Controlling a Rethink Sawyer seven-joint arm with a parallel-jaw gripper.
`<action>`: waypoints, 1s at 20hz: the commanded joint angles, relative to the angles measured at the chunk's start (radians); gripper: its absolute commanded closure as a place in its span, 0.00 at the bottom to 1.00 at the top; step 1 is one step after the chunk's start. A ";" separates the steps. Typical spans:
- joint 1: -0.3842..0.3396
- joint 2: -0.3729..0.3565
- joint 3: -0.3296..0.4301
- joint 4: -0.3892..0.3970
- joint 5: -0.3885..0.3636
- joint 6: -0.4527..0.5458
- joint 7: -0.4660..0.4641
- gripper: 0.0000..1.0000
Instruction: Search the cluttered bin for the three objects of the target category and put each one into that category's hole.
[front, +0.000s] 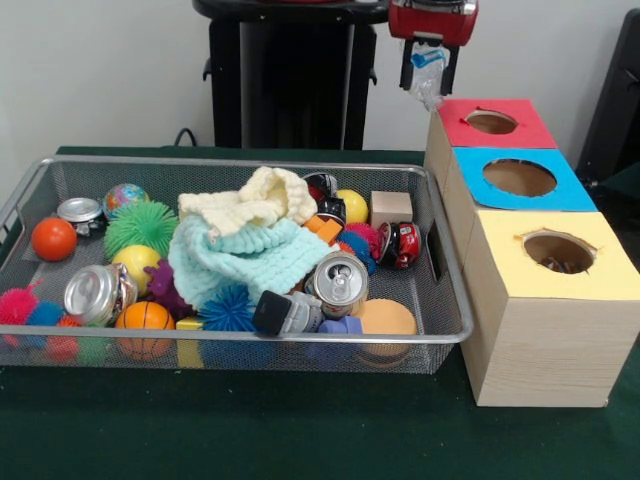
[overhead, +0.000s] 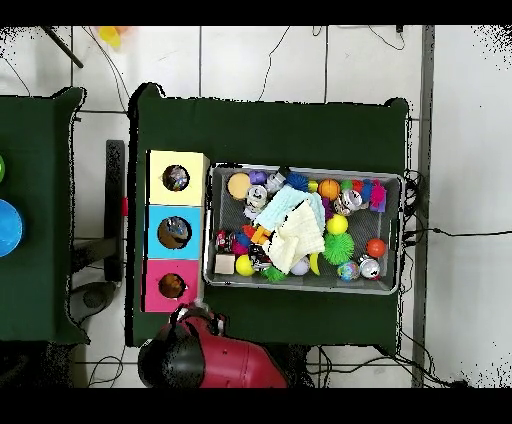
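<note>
Gripper hangs beside the red hole, jaws clamping a crumpled plastic piece; release remains, the bin looks full.

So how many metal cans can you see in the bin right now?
3. One can lies at the front left, one can sits front centre beside the cloth, and one can is at the back left. More may be hidden under the cloth.
</note>
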 joint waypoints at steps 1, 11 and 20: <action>0.078 -0.030 -0.012 -0.035 0.125 0.078 0.304 1.00; 0.168 -0.102 -0.115 -0.141 0.147 0.285 0.276 1.00; 0.069 -0.058 -0.039 -0.119 0.159 0.194 0.174 1.00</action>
